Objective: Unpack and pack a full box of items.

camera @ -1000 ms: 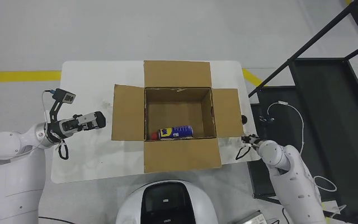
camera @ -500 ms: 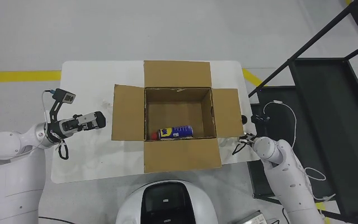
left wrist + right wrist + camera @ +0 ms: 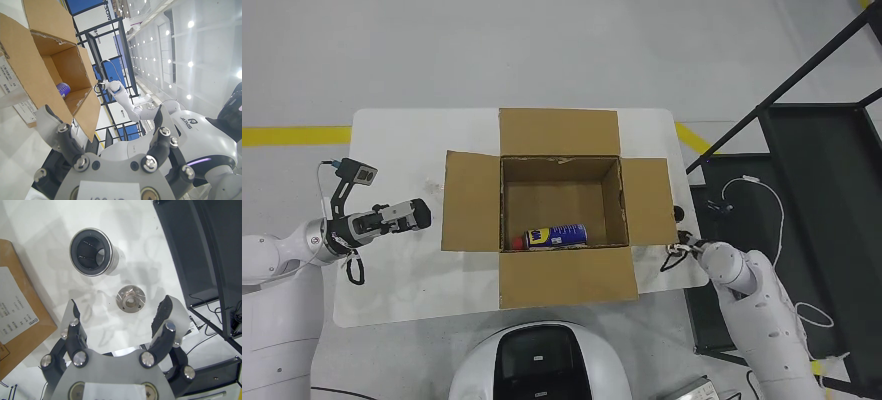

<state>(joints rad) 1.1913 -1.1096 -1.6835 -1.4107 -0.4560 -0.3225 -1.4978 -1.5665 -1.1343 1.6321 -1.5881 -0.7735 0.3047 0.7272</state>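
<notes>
Right claw (image 3: pixel 119 307) hangs released, its 2 fingers (image 3: pixel 163 311) spread wide with nothing gripped. Beneath the gap a small round steel flange with a raised hub (image 3: pixel 130 301) lies flat on the white table (image 3: pixel 47 222). Near it, but apart from it, sits a larger steel cylindrical sleeve with a black lining (image 3: pixel 93 255), its open end facing my camera. From the top view I place this claw (image 3: pixel 682 248) at the table's right edge, just off the right flap of the brown cardboard box (image 3: pixel 560 130).

That box sits mid-table with all 4 flaps folded outward. 1 blue-and-yellow spray can (image 3: pixel 557 236) lies on its side on the box floor, against the wall nearest the robot and a little toward the left-arm side. My left wrist camera picks up its blue end (image 3: pixel 63 90) inside the carton.

Left claw (image 3: pixel 102 111) is released too, 2 fingers parted around nothing. It hovers over the table's left part (image 3: pixel 422 213), near the box's left flap without touching it. A black metal shelf frame (image 3: pixel 802 150) stands beside the table on the right.
</notes>
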